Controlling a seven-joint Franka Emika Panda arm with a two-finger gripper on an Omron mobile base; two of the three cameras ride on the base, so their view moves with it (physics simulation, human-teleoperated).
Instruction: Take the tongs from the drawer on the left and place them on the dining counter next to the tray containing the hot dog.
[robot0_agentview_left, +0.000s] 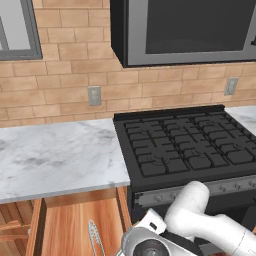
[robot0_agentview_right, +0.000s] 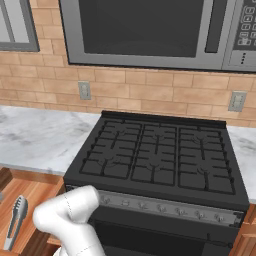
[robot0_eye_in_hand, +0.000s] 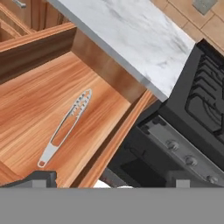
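Observation:
The drawer (robot0_eye_in_hand: 30, 109) stands pulled out under the marble counter, with plain lighter wood inside. The silver tongs (robot0_eye_in_hand: 65, 127) lie flat on its floor, loop end nearest the hand. They also lie in the drawer in the left base view, tongs (robot0_agentview_left: 95, 239), and in the right base view, tongs (robot0_agentview_right: 15, 221). My gripper (robot0_eye_in_hand: 113, 180) hovers above the drawer's right side, open wide, and its dark fingertips (robot0_eye_in_hand: 43, 177) touch nothing. The tongs are ahead and to the left of it. The dining counter and the tray are out of view.
A black gas stove (robot0_agentview_left: 185, 145) sits right of the drawer, its knob panel (robot0_eye_in_hand: 183, 153) close to my hand. The marble wall counter (robot0_agentview_left: 55, 155) overhangs the drawer's back. A microwave (robot0_agentview_right: 145, 30) hangs above the stove on the brick wall.

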